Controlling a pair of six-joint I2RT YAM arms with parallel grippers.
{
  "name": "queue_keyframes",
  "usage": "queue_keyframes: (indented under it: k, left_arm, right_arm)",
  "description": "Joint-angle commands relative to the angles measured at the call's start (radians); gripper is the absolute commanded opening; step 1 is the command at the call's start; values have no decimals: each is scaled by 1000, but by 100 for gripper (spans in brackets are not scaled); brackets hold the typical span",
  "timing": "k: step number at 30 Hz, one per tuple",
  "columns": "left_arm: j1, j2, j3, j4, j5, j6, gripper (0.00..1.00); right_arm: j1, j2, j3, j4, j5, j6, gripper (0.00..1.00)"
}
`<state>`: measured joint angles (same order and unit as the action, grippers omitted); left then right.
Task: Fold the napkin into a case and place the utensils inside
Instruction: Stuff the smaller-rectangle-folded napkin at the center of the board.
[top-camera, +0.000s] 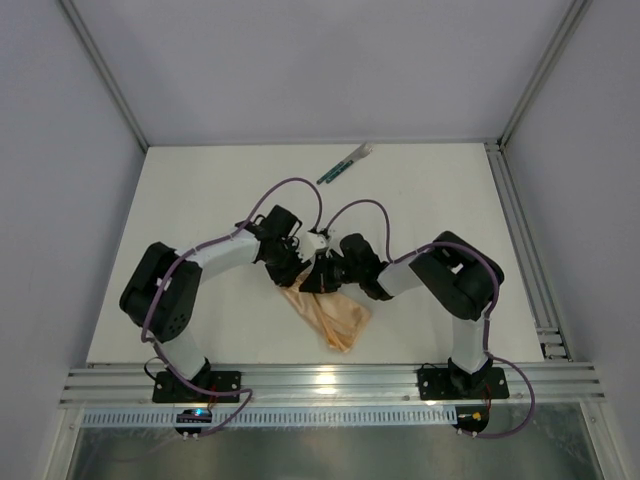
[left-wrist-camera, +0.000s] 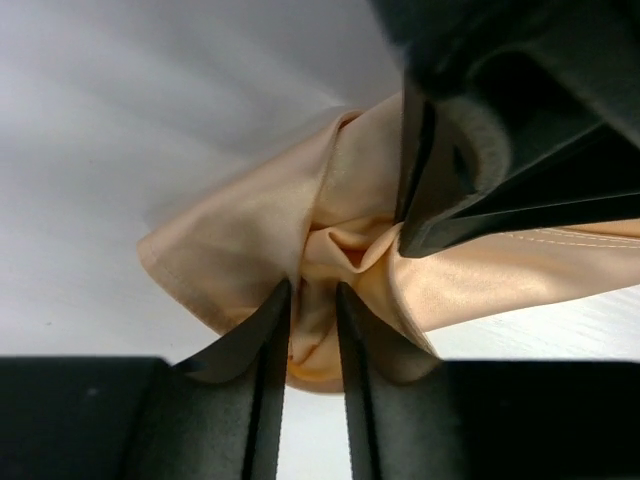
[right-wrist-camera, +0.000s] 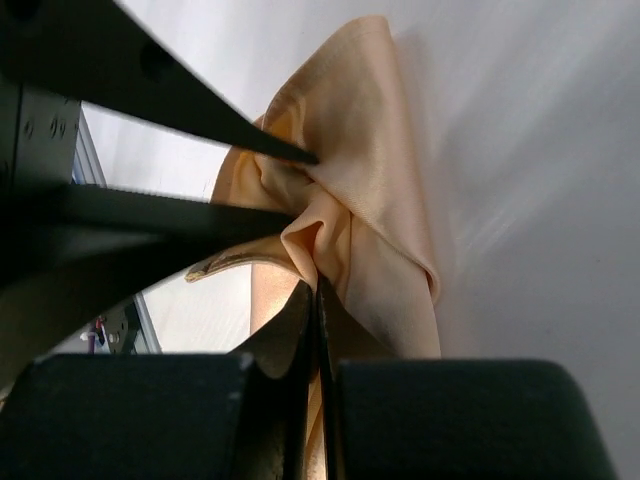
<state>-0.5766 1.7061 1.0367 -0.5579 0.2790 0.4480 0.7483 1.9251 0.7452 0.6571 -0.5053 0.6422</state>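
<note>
The white table (top-camera: 200, 200) carries everything. The left arm (top-camera: 215, 255) and the right arm (top-camera: 450, 275) bend inward from the near edge and meet over the middle of the table. Under that meeting point lies the napkin (top-camera: 335, 318), a crumpled peach-tan bunch (not folded into any case) that trails toward the near edge, right of centre. The right gripper (right-wrist-camera: 316, 285) is clamped tight on a raised fold of the cloth, with no gap between its jaws. The left gripper (left-wrist-camera: 313, 287) faces it from the other side. Its jaws stand a little apart with a pinch of the same bunch between them, and I cannot tell whether they truly grip it. The utensils (top-camera: 345, 163), with dark green handles and pale ends, lie together near the far edge, well apart from the cloth.
</note>
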Motion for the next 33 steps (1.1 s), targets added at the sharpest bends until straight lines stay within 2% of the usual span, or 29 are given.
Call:
queue_keyframes:
  k: [1, 3, 4, 12, 21, 26, 28, 31, 33]
  left_arm:
    - [-9, 30, 19, 16, -98, -23, 25]
    - [-9, 7, 7, 55, -132, -38, 13]
    - [-9, -3, -3, 64, -135, -55, 11]
    - [-9, -66, -23, 122, -170, -124, 0]
    - [14, -89, 22, 78, -100, -177, 0]
    - [14, -86, 0, 75, -110, -172, 0]
    - [14, -97, 2, 81, -121, -180, 0]
    - [17, -108, 22, 85, -132, -186, 3]
    - [17, -111, 28, 87, -127, -190, 12]
  right_arm:
    - [-6, 15, 14, -40, 47, -44, 4]
    - [-6, 11, 14, -45, 48, -44, 4]
    - [-6, 9, 16, -50, 50, -49, 4]
    - [-9, 2, 29, -93, 50, -67, 4]
    - [-27, 17, 33, -128, 51, -52, 4]
    - [-41, 14, 37, -137, 56, -26, 4]
    - [-41, 15, 51, -192, 71, -33, 4]
    - [-41, 5, 54, -231, 102, -30, 4]
    - [-41, -6, 54, -252, 113, -32, 4]
